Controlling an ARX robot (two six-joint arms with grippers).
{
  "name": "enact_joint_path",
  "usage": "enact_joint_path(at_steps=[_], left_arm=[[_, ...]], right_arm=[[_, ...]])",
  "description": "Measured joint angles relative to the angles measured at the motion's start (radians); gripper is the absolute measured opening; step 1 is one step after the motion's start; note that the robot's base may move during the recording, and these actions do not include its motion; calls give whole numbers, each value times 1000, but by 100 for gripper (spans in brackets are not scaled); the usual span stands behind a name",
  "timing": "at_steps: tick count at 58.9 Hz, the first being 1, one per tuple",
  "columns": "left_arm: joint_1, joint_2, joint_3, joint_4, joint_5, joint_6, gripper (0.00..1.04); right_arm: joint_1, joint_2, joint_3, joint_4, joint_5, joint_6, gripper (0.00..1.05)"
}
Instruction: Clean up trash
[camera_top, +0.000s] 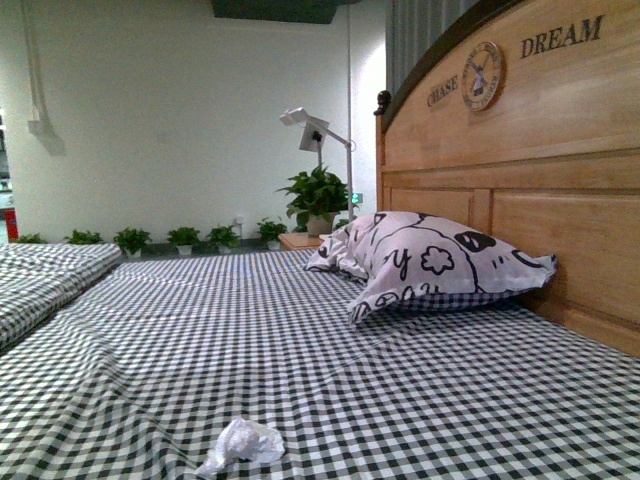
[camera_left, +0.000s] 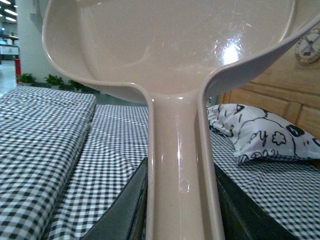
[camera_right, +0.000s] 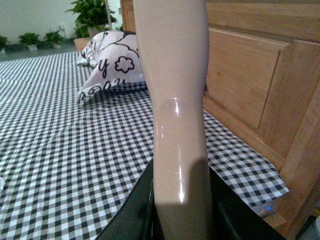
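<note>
The trash (camera_top: 243, 444), a small crumpled wad of white tissue, lies on the checked bedsheet (camera_top: 300, 340) at the near edge of the front view. Neither arm shows in the front view. My left gripper (camera_left: 180, 210) is shut on the handle of a beige dustpan (camera_left: 170, 45), whose pan fills the top of the left wrist view. My right gripper (camera_right: 180, 210) is shut on the beige brush handle (camera_right: 175, 90), which rises through the right wrist view. The brush head is out of view.
A white patterned pillow (camera_top: 430, 260) leans against the wooden headboard (camera_top: 540, 150) at the right; it also shows in both wrist views (camera_left: 265, 132) (camera_right: 107, 57). A folded checked quilt (camera_top: 40, 280) lies left. Potted plants (camera_top: 316, 198) and a lamp (camera_top: 312, 128) stand behind.
</note>
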Motion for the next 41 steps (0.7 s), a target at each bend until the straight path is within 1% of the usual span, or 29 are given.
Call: enact_joint_path(at_steps=[3, 5, 7, 8, 10, 15, 17, 28, 30, 33, 37, 41], left_arm=[[0, 0, 0, 0, 8, 0, 28], [3, 8, 17, -56, 26, 18, 28], [15, 31, 76, -216, 70, 54, 28], [20, 38, 92, -255, 83, 64, 28], [48, 66, 145, -397, 127, 106, 28], [101, 130, 193, -612, 198, 187, 28], [110, 164, 199, -655, 213, 229, 28], [126, 385, 212, -678, 243, 505, 28], [124, 427, 212, -674, 243, 595, 28], [119, 466, 212, -671, 241, 677, 28], [108, 525, 212, -643, 228, 811, 28], [97, 567, 212, -600, 215, 909, 28]], right_arm=[[0, 2, -2, -1, 0, 0, 21], [-1, 2, -2, -1, 9, 0, 21], [-3, 0, -2, -1, 19, 0, 21], [-3, 0, -2, -1, 20, 1, 21], [-3, 0, -2, -1, 21, 0, 21], [-3, -3, -2, -1, 16, 0, 21], [-3, -8, -1, 0, 17, 0, 21], [-2, -6, -1, -1, 13, 0, 21], [-3, -6, -1, -1, 13, 0, 21], [-3, -6, -1, -1, 13, 0, 21], [-3, -6, -1, -1, 13, 0, 21], [-2, -6, -1, -1, 13, 0, 21]])
